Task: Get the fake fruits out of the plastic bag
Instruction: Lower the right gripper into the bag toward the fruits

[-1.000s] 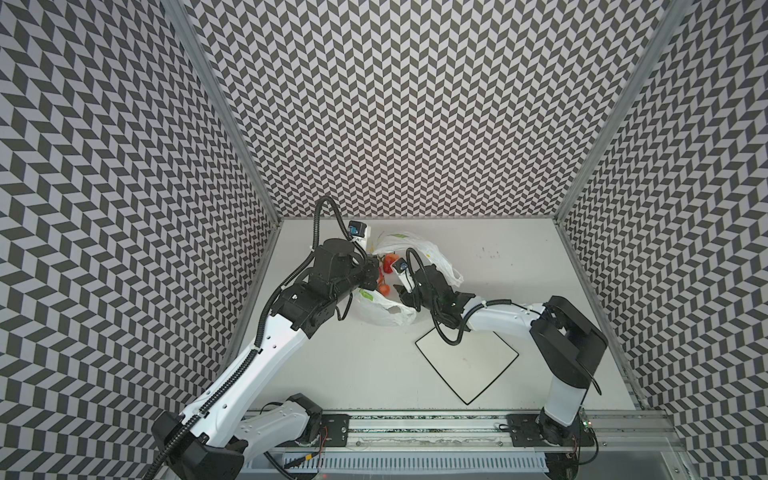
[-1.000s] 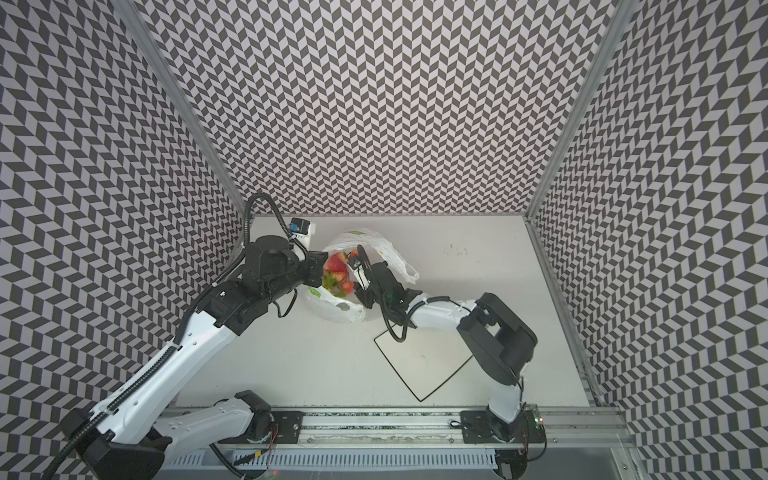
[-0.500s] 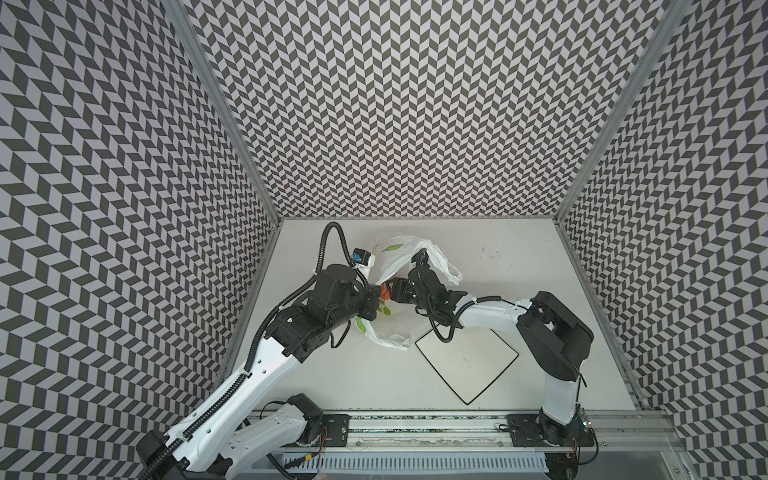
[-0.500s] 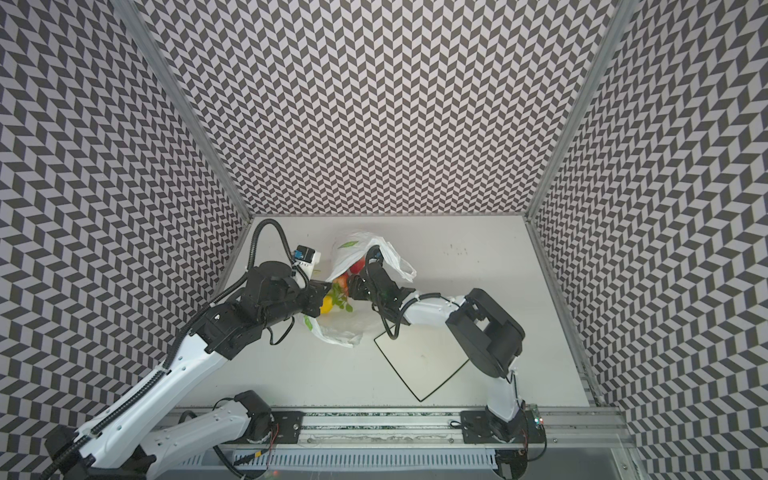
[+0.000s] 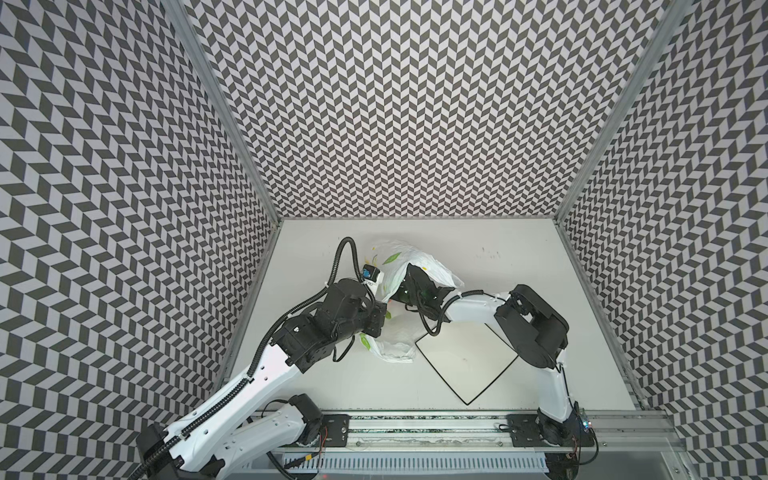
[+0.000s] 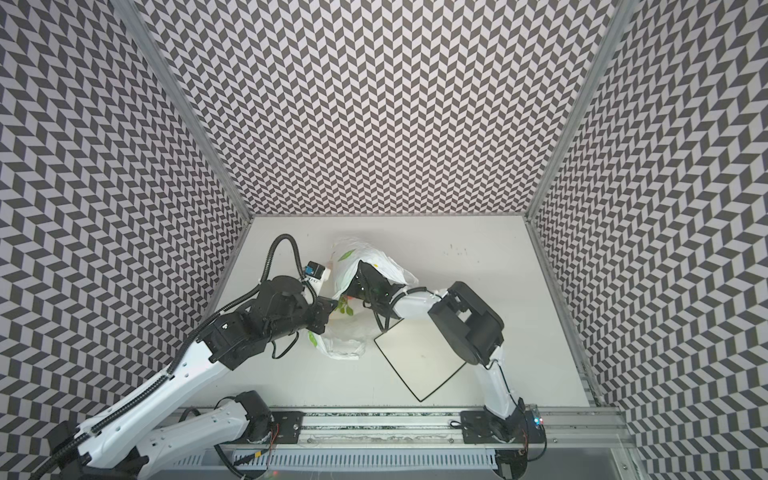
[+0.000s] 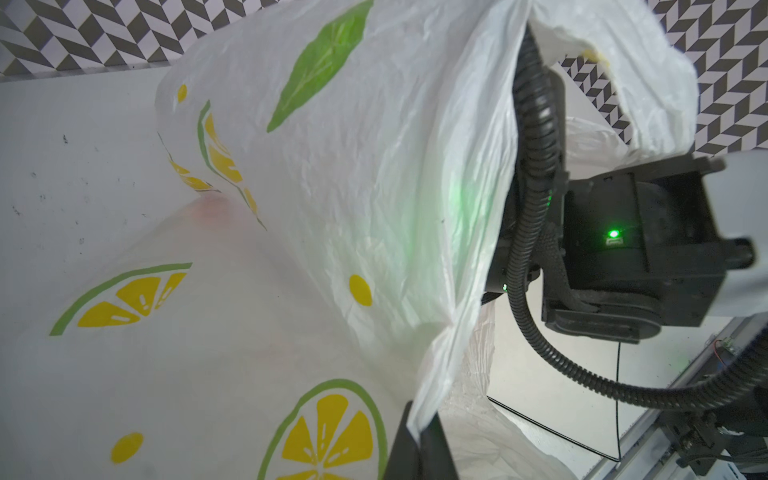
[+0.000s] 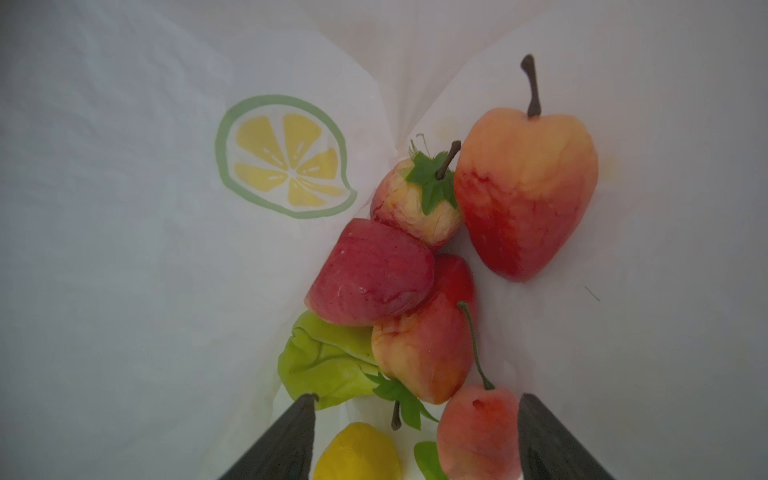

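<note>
The left gripper (image 7: 417, 434) is clenched on the rim of the plastic bag (image 7: 332, 187), with a strip of thin film pinched between its black fingers (image 7: 399, 453). From that pinch the bag's printed wall rises up and away, keeping the mouth lifted. In both top views this gripper (image 5: 380, 320) (image 6: 328, 311) sits at the left edge of the bag (image 5: 390, 351) (image 6: 345, 345), whose lower lobe lies crumpled on the table (image 5: 498, 257) just below it.

The right arm reaches in through the mouth just beyond the left gripper. The film drapes over its wrist, so both top views hide its fingertips. Its own camera shows the right gripper (image 8: 415, 399) released, the jaws spread wide and gripping nothing.

The fake fruits (image 8: 415, 291) are all inside the bag, piled in a fold ahead of those fingertips. The yellow lemon (image 8: 357, 453) lies between the fingers, close to the gripper's body. A small red fruit on a green stem (image 8: 478, 428) sits just beside one finger, and a crinkled green piece (image 8: 320, 361) just beside the tip of the other. Further ahead a strawberry (image 8: 415, 203) and a red-yellow apple (image 8: 523, 195) lie touching.

To the right of both grippers, under the right forearm, the square black-rimmed plate (image 5: 469, 361) (image 6: 419, 361) lies flat, with one corner against the bag.
</note>
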`<state>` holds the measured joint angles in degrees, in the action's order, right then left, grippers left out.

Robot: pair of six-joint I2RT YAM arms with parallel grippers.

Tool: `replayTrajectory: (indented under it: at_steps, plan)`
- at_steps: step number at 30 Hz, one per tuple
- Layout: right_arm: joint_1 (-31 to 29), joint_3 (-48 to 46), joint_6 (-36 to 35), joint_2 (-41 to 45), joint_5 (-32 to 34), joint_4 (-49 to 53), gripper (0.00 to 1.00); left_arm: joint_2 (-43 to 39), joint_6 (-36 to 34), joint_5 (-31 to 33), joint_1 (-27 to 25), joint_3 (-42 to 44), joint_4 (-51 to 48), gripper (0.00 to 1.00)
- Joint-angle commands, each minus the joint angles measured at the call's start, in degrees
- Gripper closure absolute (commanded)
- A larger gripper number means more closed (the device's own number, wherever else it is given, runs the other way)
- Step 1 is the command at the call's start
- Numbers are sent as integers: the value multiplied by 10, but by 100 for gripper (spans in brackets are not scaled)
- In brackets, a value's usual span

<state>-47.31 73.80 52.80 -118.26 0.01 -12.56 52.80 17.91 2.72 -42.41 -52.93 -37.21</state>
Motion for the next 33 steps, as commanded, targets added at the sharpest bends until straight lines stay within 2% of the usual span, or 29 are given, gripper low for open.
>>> replayTrajectory:
  at_steps: [1,4,12,22,33]
  plan:
    - [-1,10,1,-5,18,30,23,-5,8,13,-5,5,13,100]
    - [-1,9,-7,-2,20,46,25,-8,14,19,-4,8,17,100]
    - [-1,13,-33,7,0,38,46,-8,21,31,-5,9,27,100]
    - [-1,32,-32,-4,-21,38,66,-6,18,38,-4,3,29,100]
    - [-1,41,-16,-25,-43,39,63,-2,13,46,-6,-2,33,100]
